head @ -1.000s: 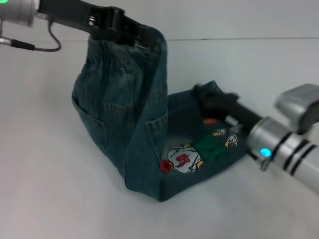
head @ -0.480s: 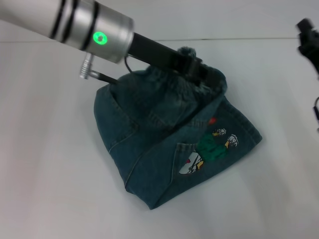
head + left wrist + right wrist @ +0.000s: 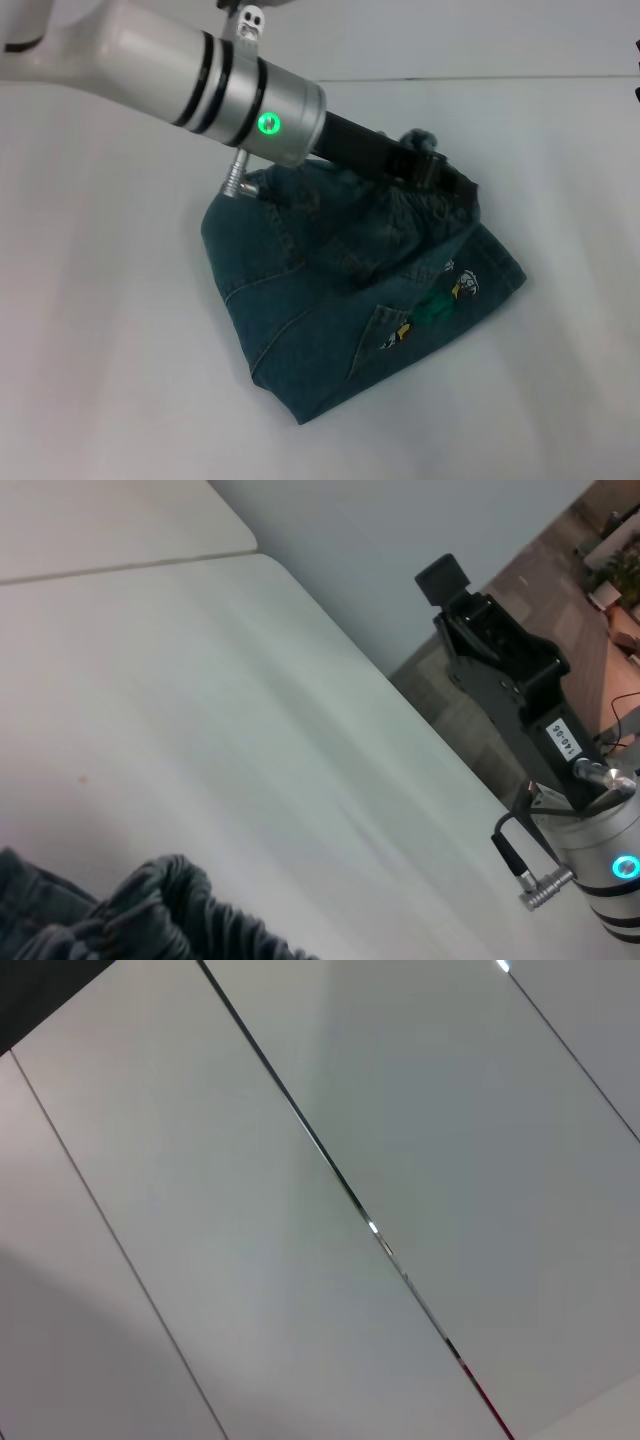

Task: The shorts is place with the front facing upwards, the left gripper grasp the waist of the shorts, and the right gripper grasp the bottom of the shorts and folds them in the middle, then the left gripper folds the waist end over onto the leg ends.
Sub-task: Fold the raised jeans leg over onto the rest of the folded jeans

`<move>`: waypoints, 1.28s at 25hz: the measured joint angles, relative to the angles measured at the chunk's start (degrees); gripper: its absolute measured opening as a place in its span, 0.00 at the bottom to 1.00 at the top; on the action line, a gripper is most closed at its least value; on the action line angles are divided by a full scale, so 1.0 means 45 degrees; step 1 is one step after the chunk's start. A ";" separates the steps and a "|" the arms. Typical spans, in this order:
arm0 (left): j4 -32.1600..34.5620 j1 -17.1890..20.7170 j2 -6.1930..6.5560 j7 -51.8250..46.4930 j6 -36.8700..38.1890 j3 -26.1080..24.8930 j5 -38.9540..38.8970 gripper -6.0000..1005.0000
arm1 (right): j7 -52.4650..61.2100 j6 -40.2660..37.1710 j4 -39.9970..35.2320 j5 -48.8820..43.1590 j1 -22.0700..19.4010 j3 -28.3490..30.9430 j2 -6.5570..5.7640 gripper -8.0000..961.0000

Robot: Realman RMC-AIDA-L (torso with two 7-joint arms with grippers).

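Denim shorts (image 3: 340,320) folded, left hand (image 3: 440,180) (low) on waistband (image 3: 170,910)

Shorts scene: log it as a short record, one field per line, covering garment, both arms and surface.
garment: denim shorts, folded over on themselves, cartoon patch partly covered
waistband: gathered elastic edge lying over the leg ends, on the side away from the robot
left end effector: down at the waistband, arm reaching across the shorts
right end effector: raised off the table, away from the shorts, holding nothing
surface: white table
fold stage: waist end laid over the legs
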 joint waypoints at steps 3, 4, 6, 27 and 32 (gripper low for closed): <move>-0.0081 0.0035 -0.0110 0.0003 -0.0405 0.0130 -0.0090 0.11 | 0.0003 0.0026 -0.0003 -0.0026 -0.0004 -0.0056 0.0033 0.02; -0.0106 0.0076 -0.0114 0.0003 -0.0514 0.0123 -0.0172 0.11 | 0.0004 0.0026 -0.0003 -0.0051 -0.0005 -0.0080 0.0048 0.02; -0.0119 0.0202 -0.0101 0.0029 -0.0656 0.0062 -0.0375 0.18 | 0.0006 0.0026 -0.0002 -0.0075 -0.0008 -0.0128 0.0069 0.02; -0.1307 0.0635 -0.0248 0.4500 -0.1991 0.2371 -0.3028 0.86 | 0.0265 0.0351 0.0059 -0.0104 -0.0086 -0.0751 0.0085 0.02; -0.1498 0.0664 -0.0253 0.5119 -0.2756 0.3996 -0.4523 0.89 | 0.0265 0.0461 0.0078 -0.0105 -0.0090 -0.0788 0.0089 0.02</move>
